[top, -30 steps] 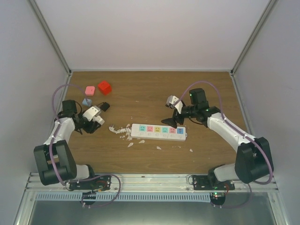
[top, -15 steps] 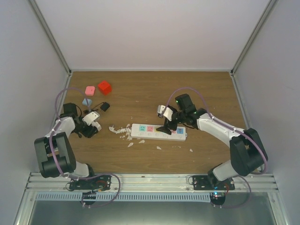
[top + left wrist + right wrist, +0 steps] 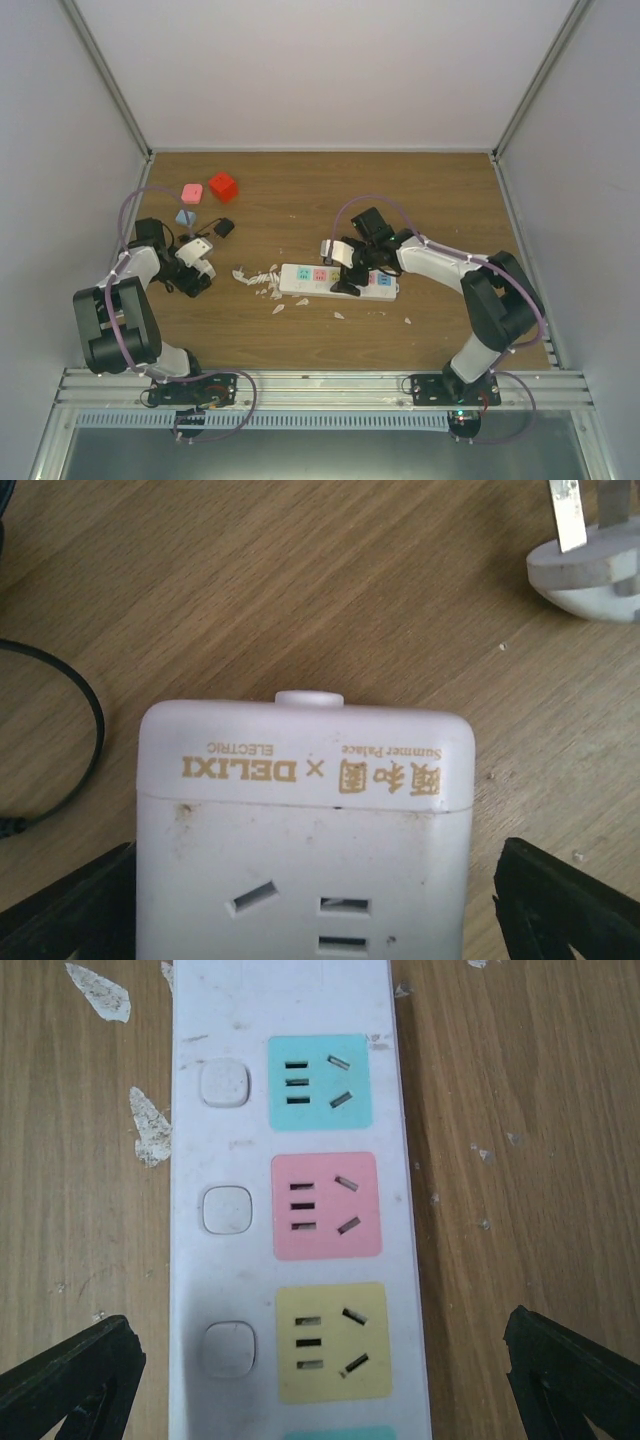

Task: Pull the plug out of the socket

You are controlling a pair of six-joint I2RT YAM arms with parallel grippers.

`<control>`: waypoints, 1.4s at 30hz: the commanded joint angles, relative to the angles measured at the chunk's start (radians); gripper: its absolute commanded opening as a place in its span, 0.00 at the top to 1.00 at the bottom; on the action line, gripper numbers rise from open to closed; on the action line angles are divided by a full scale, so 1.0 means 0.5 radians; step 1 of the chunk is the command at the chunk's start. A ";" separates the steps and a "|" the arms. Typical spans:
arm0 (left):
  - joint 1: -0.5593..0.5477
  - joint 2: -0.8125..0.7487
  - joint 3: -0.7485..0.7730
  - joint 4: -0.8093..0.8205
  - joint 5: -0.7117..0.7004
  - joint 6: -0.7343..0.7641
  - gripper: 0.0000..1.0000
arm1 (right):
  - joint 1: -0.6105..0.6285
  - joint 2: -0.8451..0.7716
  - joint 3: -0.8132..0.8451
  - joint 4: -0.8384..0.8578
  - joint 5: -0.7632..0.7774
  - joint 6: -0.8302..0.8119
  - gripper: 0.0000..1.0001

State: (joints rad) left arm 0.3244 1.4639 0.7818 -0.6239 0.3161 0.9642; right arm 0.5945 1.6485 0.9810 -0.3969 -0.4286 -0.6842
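Hovering over the socket (image 3: 300, 1200), my right gripper (image 3: 320, 1375) is spread wide and empty, one finger either side; the socket's long axis runs ahead between them. My left gripper (image 3: 197, 265), also spread, is well off the socket's left end, much farther.

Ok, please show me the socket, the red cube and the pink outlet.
socket (image 3: 288, 281), top view, its white left end.
red cube (image 3: 223, 186), top view, its top face.
pink outlet (image 3: 325, 1205), right wrist view, its middle.
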 commanded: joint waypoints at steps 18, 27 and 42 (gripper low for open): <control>0.020 -0.207 0.135 -0.155 0.074 0.031 0.01 | 0.203 0.400 0.343 -0.164 0.237 -0.061 0.00; 0.021 -0.277 0.221 -0.135 0.147 -0.051 0.01 | 0.199 0.468 0.351 -0.147 0.278 0.021 0.05; 0.020 -0.198 0.358 -0.082 0.291 -0.206 0.01 | -0.137 0.402 0.275 -0.046 0.311 0.231 0.34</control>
State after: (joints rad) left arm 0.3275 1.3479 0.9192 -0.6933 0.4114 0.9001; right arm 0.5949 1.8629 1.1332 -0.4538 -0.3077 -0.6132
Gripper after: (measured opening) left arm 0.990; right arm 0.852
